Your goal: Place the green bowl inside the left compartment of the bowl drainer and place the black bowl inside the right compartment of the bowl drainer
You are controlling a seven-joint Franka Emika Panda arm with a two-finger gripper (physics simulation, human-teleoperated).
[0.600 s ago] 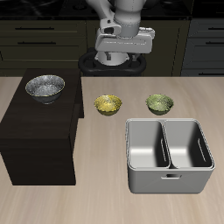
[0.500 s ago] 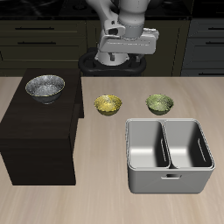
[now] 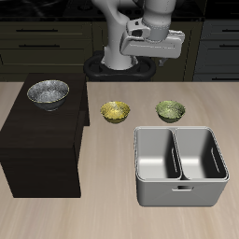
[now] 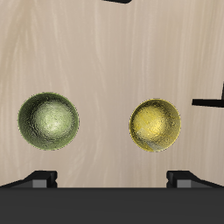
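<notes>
Even, soft light falls from above on the pale counter point(image 3: 112, 215), bright without glare, and shadows beneath things are faint. The upper part of the exterior frame, with its dark cabinets point(image 3: 47, 42), is dim. Both renders are sharp but coarse, without blur or edge distortion.

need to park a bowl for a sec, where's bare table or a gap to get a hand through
Bare wood runs along the table's front edge, before the dark box and beside the bowl drainer. A gap lies between the golden bowl and green bowl. Both drainer compartments are empty. The black bowl sits on the box.
</notes>
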